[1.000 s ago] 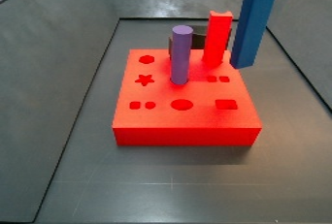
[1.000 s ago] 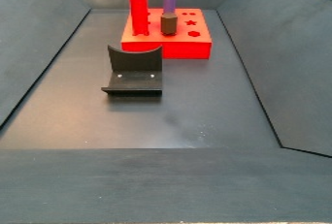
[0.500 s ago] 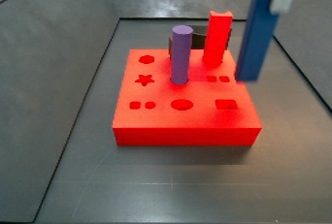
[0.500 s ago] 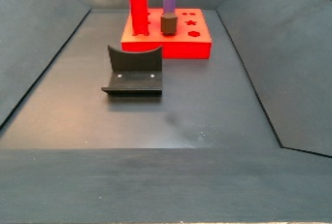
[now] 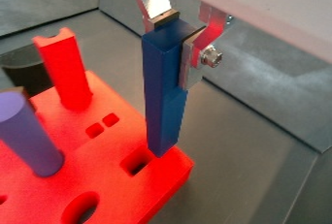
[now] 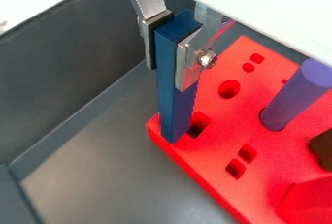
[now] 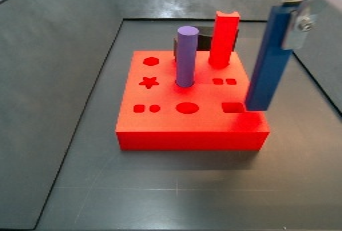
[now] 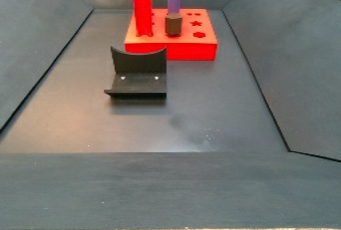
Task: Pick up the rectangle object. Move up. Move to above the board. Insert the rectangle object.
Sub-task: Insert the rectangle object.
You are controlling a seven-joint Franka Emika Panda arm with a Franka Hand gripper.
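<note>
Gripper clamped on rectangle object, right of frame in side view. Bar has descended since earlier frames; lower end now just beside board rectangular hole; insertion not yet started.

My wrist views look down close past the gripper onto the board — one side view sits near it, another far back beyond the fixture.

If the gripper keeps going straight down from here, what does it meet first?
The gripper, shut on the blue bar, points down at the board. The bar's lower end would likely meet it first, beside the corner rectangular hole; exact alignment unclear.
</note>
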